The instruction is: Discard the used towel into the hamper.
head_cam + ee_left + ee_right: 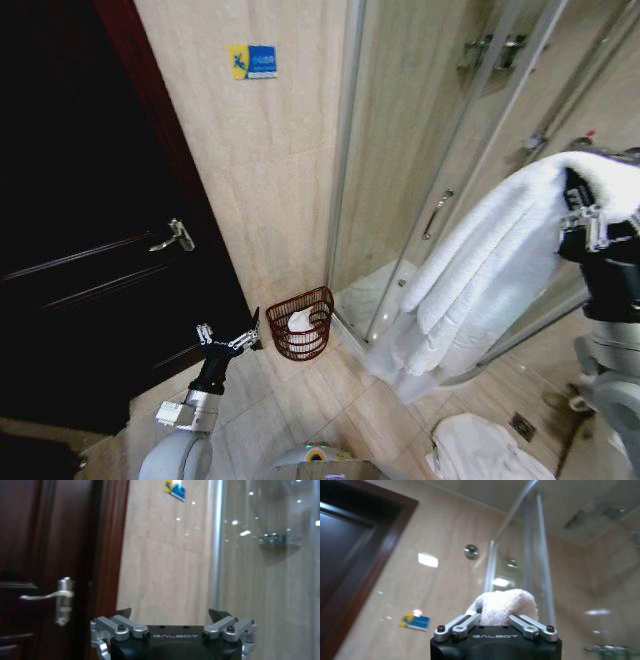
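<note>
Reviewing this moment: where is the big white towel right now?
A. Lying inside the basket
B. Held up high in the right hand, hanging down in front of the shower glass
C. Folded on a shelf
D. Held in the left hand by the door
B: the right hand is shut on the towel, which hangs well above the basket; the left hand is open and bare.

One hamper, two towels, two tools

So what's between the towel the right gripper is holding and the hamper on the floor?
In the head view, the shower enclosure's glass corner and metal frame post stand between the hanging towel and the hamper. The right gripper holds the towel.
</note>
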